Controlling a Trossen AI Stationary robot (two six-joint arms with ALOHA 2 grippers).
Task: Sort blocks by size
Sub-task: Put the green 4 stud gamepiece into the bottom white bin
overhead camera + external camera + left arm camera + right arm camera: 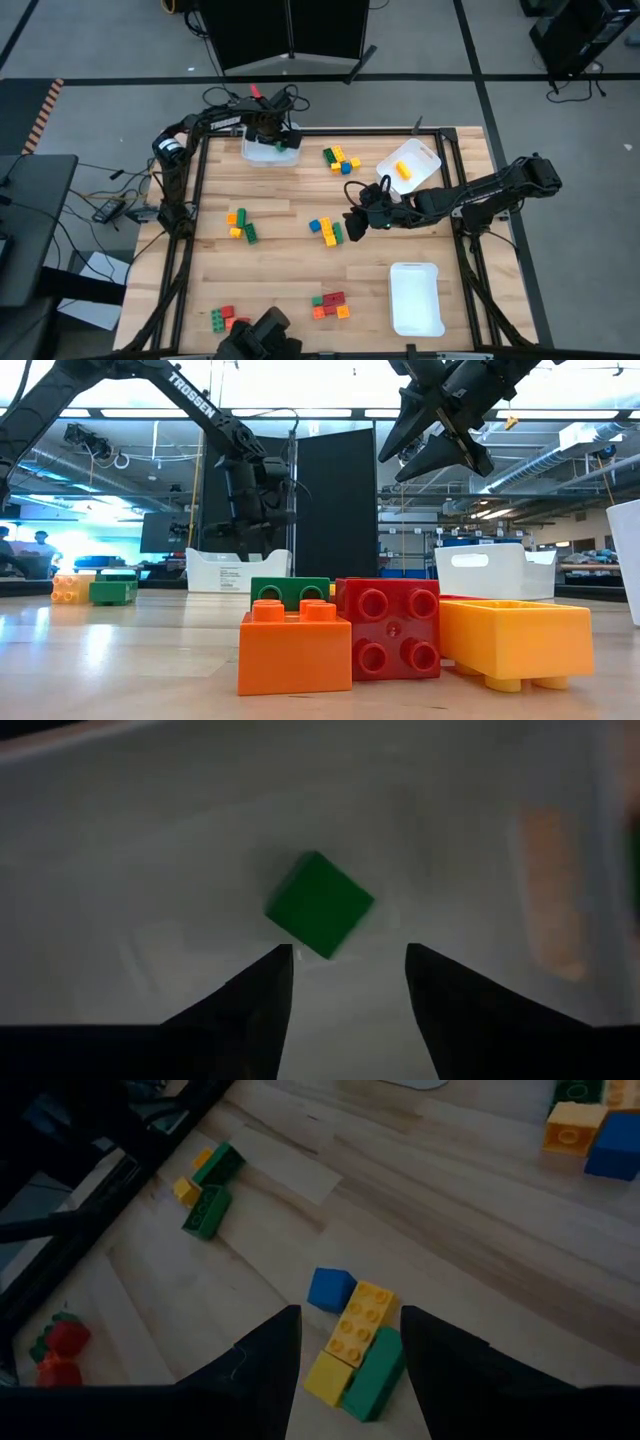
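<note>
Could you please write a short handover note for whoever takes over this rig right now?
Left gripper: open over the far white bin; a green cube lies just beyond its fingers.
Right gripper: open, empty, above the centre cluster of blocks.
Done: a yellow block sits in the tilted bin.
Left: loose clusters at far centre, left, near centre and near left; the near right bin looks empty.

Both arms matte black, jointed tubular links with bundled dark cables along them. White "TROSSEN" lettering on the left arm (pixel 190 400); a silver-white band at its elbow joint. Right gripper (pixel 440 445): black, angular, tapering wedge-shaped fingers (pixel 262 1370).
</note>
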